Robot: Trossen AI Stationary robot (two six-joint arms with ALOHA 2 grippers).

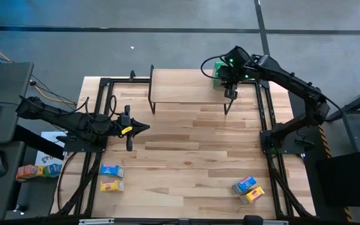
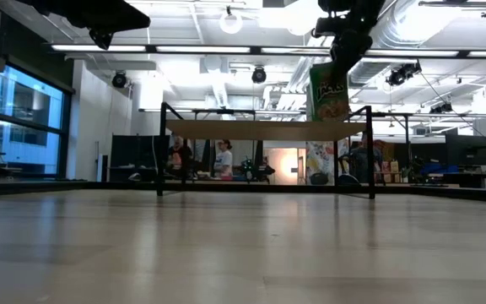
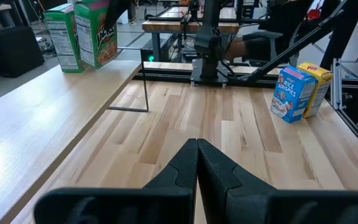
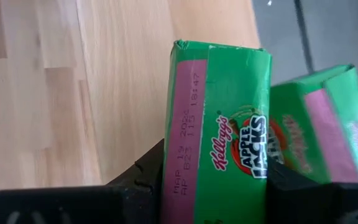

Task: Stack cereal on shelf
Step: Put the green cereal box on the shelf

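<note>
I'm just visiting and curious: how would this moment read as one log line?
right gripper: shut on green cereal box, over shelf | second green box: beside | left gripper: shut, idle

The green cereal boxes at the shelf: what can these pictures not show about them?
- High view: the right tool and arm cover both green boxes.
- Low view: only the held green box shows; whether it touches the shelf is unclear.
- Right wrist view: the second green box is cut off by the edge.
</note>
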